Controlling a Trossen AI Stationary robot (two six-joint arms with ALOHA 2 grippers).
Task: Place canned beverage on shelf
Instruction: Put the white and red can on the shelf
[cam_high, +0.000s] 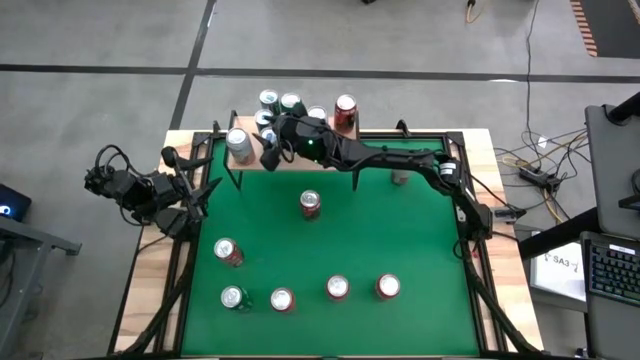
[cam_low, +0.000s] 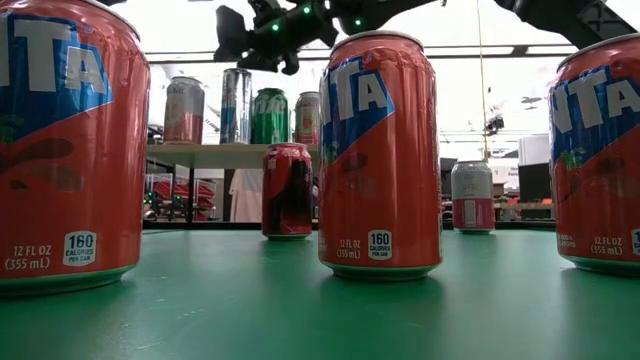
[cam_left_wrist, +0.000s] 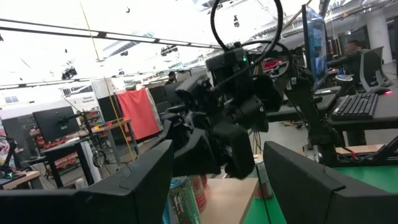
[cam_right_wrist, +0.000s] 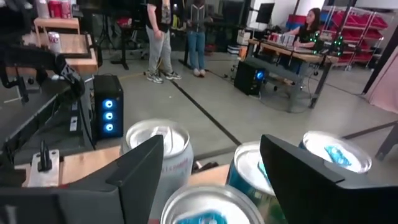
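Note:
The shelf (cam_high: 246, 160) (cam_low: 225, 153), a light-wood board on thin black legs, stands at the table's far left. Several cans stand upright on it, among them a silver one (cam_high: 238, 140) and a red one (cam_high: 344, 108). My right gripper (cam_high: 272, 148) (cam_right_wrist: 211, 149) hovers open and level just above the can tops (cam_right_wrist: 158, 138); the low view shows it clear of them (cam_low: 262, 45). Nothing is between its fingers. My left gripper (cam_high: 198, 195) (cam_left_wrist: 217, 155) waits open off the table's left edge, facing the shelf.
Several red cans stand upright on the green table: one mid-table (cam_high: 310, 204), one left of centre (cam_high: 228, 251), a row near the front edge (cam_high: 337, 288). A grey can (cam_high: 400, 178) stands under my right arm. People stand in the room beyond.

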